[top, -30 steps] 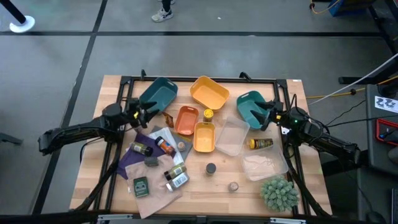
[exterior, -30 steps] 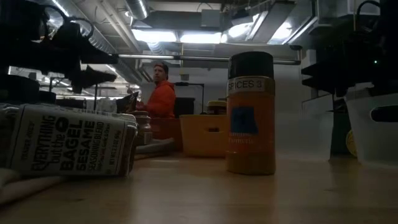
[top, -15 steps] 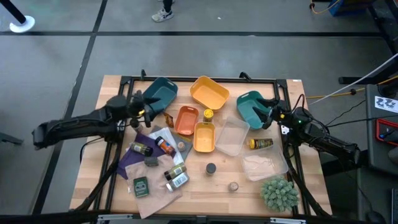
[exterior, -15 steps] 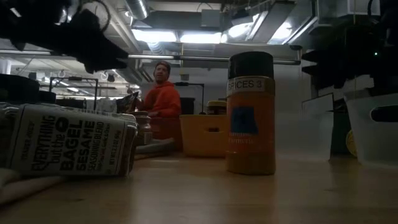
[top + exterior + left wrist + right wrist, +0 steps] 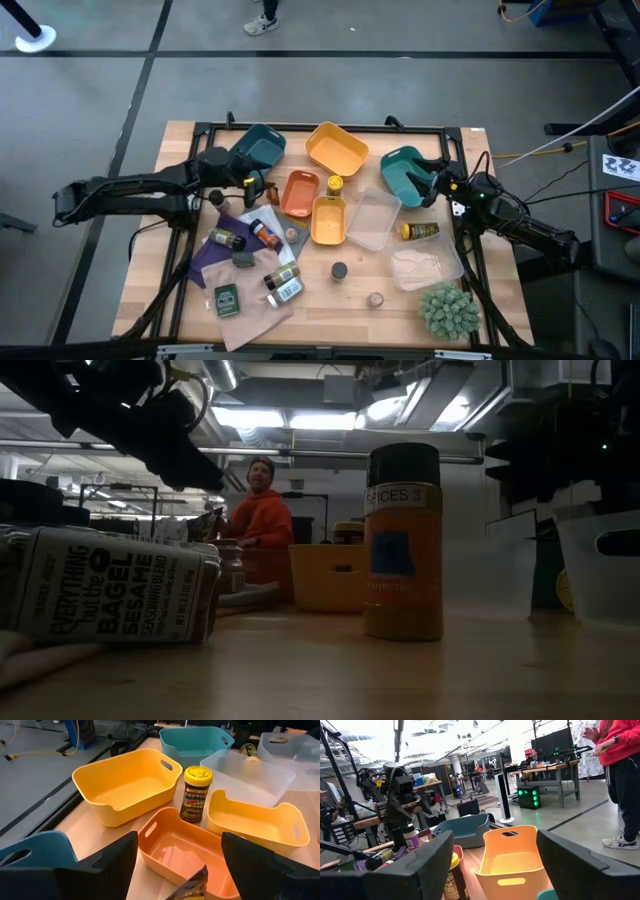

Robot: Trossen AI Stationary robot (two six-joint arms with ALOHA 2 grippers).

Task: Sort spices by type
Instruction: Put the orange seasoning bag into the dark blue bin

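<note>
My left gripper (image 5: 252, 186) is open and empty, over the table's far left part between the dark teal tray (image 5: 256, 148) and the orange tray (image 5: 299, 194); in its wrist view (image 5: 179, 840) a yellow-lidded spice jar (image 5: 197, 794) stands ahead between the trays. My right gripper (image 5: 432, 185) is open and empty beside the teal tray (image 5: 402, 170) at the far right. A yellow jar (image 5: 420, 231) lies on its side by the clear tray. Several jars and packets (image 5: 262, 232) lie at the near left on purple and brown sheets. An amber jar (image 5: 403, 540) stands upright.
A yellow tray (image 5: 335, 148) stands at the far middle, a smaller yellow tray (image 5: 329, 220) and clear trays (image 5: 375, 220) in the middle. A green spiky plant (image 5: 448, 310) stands at the near right corner. A person in orange (image 5: 262, 510) is behind the table.
My left gripper has moved toward the table's right edge, from beside the dark teal tray toward the orange tray, and stays open. My right gripper has kept nearly still.
</note>
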